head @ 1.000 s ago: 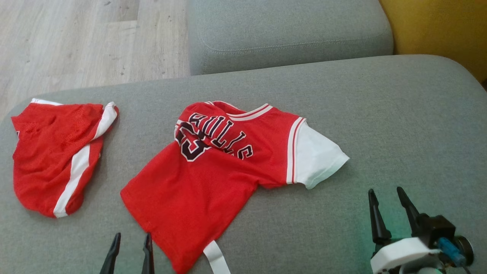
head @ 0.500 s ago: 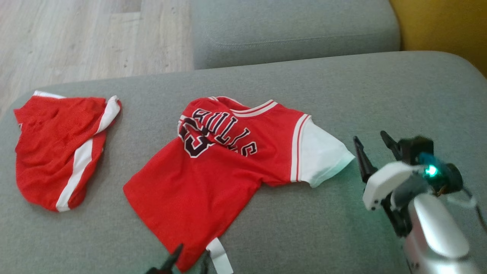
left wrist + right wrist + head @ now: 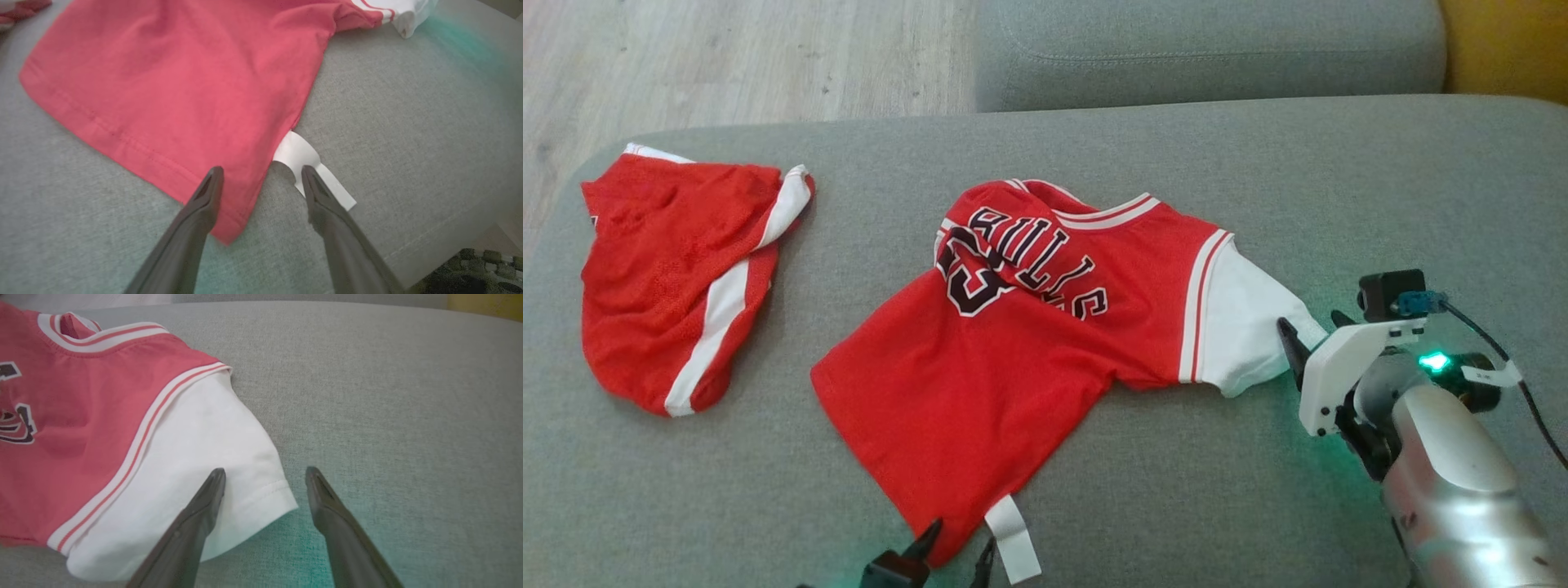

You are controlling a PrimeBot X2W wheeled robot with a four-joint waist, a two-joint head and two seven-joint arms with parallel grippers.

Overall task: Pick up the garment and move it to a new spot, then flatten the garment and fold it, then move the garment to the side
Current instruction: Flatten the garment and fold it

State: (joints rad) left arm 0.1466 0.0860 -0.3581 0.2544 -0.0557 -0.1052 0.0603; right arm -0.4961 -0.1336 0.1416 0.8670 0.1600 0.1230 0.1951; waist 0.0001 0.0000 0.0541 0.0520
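The garment is a red jersey with dark lettering and a white sleeve, lying rumpled on the grey sofa seat. My left gripper stands open at the jersey's near hem corner. In the left wrist view its fingers straddle that red corner, one tip over the white label. My right gripper is open at the white sleeve's end. In the right wrist view one finger lies over the sleeve cuff and the other over bare cushion.
Red shorts with a white stripe lie at the seat's left end. Another grey cushion sits behind, with wood floor at the far left. The seat's front edge runs close to the left gripper.
The camera has shifted. My right arm has reached forward from the near right to the white sleeve. My left gripper has moved right to the jersey's hem corner. Both stay open.
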